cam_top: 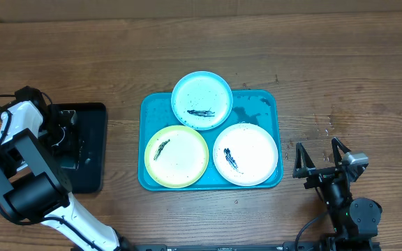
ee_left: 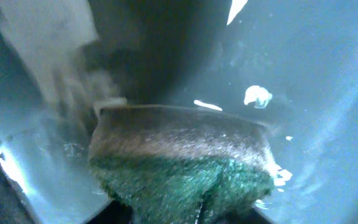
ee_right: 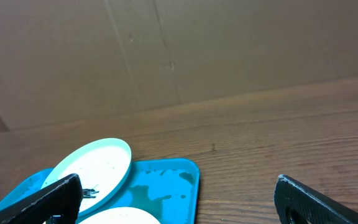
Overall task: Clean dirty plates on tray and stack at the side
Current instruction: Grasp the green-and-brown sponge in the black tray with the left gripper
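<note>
Surface's (cam_top: 340,63) left edge: left fingers (cam_top: 68,136) are resting at sponge (ee_left: 179,155) in black tray (cam_top: 93,150), grip unclear; right fingers (ee_right: 42,199) are gaping; pinch mid-sponge firmly.

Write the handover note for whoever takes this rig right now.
Left pincer: down in the black tray at the sponge; grip unclear.
Right pincer: open, empty, beside the turquoise tray.
Plates: light-blue plate, yellow-green plate and white plate all on the tray, each smeared.
Done: nothing cleaned or stacked.
Left: scrub all three, stack them at the side.
</note>
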`<state>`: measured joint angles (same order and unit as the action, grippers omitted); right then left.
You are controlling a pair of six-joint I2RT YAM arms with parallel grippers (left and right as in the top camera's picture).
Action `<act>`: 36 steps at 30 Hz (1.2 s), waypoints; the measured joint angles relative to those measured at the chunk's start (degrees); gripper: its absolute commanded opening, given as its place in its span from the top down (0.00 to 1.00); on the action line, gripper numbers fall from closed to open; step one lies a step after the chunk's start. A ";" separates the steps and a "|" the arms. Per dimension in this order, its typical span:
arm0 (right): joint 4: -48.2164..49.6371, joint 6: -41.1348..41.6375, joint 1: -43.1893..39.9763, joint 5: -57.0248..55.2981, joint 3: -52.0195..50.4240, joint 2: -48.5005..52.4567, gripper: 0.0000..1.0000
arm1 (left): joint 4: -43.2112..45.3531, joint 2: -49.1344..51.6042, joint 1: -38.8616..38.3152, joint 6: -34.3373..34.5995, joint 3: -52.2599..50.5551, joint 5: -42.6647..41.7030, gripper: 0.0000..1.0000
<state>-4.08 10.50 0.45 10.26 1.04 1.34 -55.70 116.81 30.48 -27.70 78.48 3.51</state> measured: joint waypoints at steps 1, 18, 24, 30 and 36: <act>-0.02 0.00 0.00 0.00 0.00 0.00 0.00 | 0.00 0.00 0.00 -0.07 0.00 -0.02 0.95; 0.02 0.00 0.00 0.02 0.00 0.00 0.00 | -5.81 3.50 -2.71 14.21 14.78 -10.64 0.96; 0.02 -0.02 0.00 0.02 0.00 0.00 0.00 | -9.77 3.41 -2.99 22.08 27.26 -14.99 0.96; 0.00 0.00 0.00 0.00 0.00 0.00 0.00 | -11.02 3.41 -2.99 24.55 25.73 -16.00 0.96; -0.04 0.00 0.00 0.02 0.00 0.00 0.00 | -5.95 4.09 -3.02 25.62 14.32 -16.26 0.85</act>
<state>-4.12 10.50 0.45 10.28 1.04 1.34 -61.65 120.90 27.46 -2.09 92.79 -12.75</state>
